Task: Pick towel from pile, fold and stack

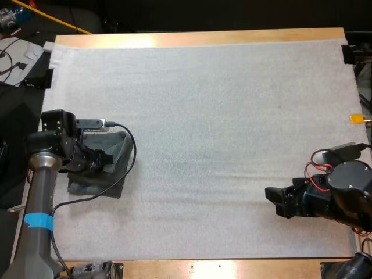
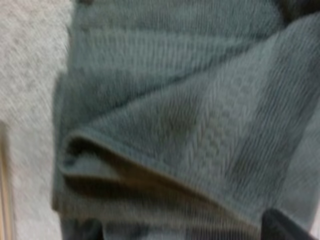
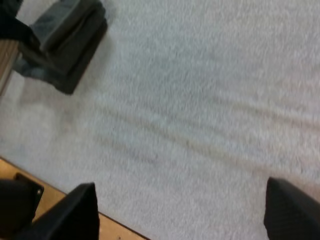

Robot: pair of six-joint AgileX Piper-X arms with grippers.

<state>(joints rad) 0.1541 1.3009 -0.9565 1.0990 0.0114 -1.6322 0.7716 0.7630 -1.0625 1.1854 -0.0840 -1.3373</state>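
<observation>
A folded stack of dark grey-green towels (image 1: 97, 183) lies at the mat's left edge. My left gripper (image 1: 109, 158) hangs low over it, its wrist covering much of the stack. In the left wrist view the top towel (image 2: 190, 125) shows very close, with one loose layer draped over a rounded fold. Its two black fingertips (image 2: 286, 227) stand far apart at the towel's side, so my left gripper (image 2: 295, 120) is open. My right gripper (image 1: 278, 200) is held high over bare mat at the right, open (image 3: 185, 215) with nothing between its fingers. From there the stack (image 3: 67, 42) lies far off.
The white mat (image 1: 209, 116) covers most of the wooden table (image 1: 197, 38). The table's near wooden edge (image 3: 115, 227) runs along the bottom of the high view. Clutter and cables lie off the table at the far left (image 1: 14, 52).
</observation>
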